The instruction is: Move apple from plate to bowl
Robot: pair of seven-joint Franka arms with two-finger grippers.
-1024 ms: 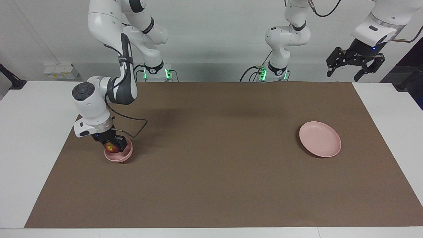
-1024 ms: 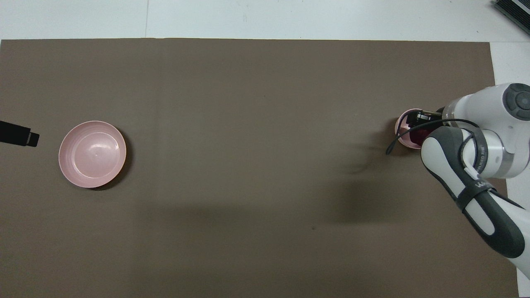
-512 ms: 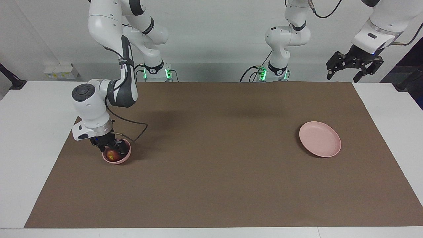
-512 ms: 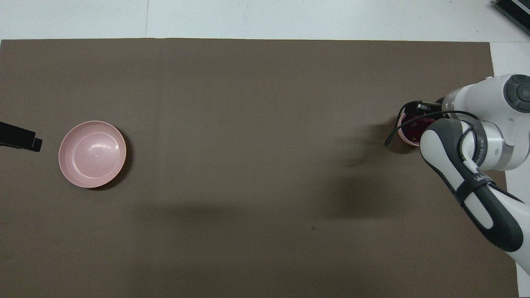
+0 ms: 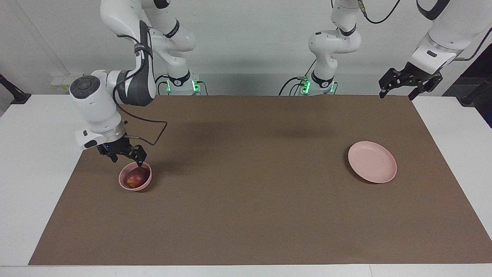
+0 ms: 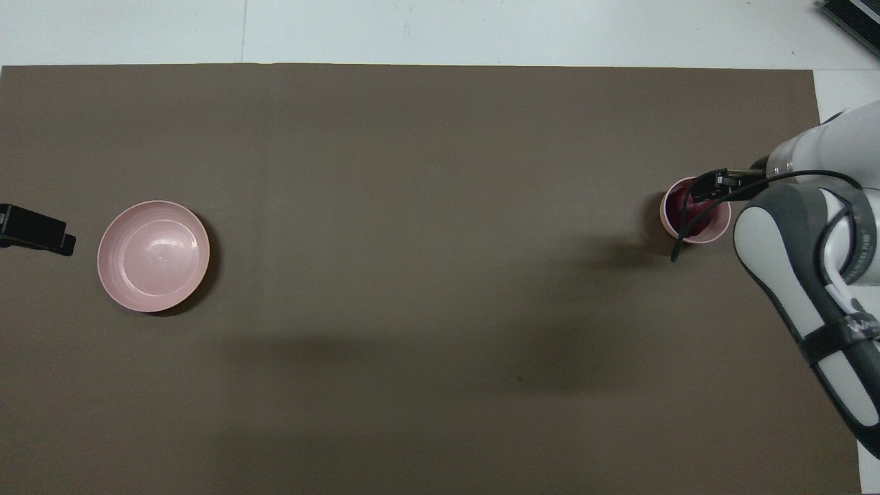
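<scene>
The dark red apple lies inside the small pink bowl at the right arm's end of the mat. My right gripper hangs open and empty just above the bowl's rim, on the side nearer the robots. In the overhead view the apple shows dark in the bowl, with the right gripper over its rim. The flat pink plate lies empty at the left arm's end and also shows in the overhead view. My left gripper waits open, high over its end of the mat.
A brown mat covers the table's middle, with white table at both ends. The right arm's cable loops above the mat beside the bowl. The left gripper's tip shows beside the plate in the overhead view.
My right gripper has let go of the apple and risen out of the bowl; the apple stays in it. The left gripper has drifted slightly toward the robots.
</scene>
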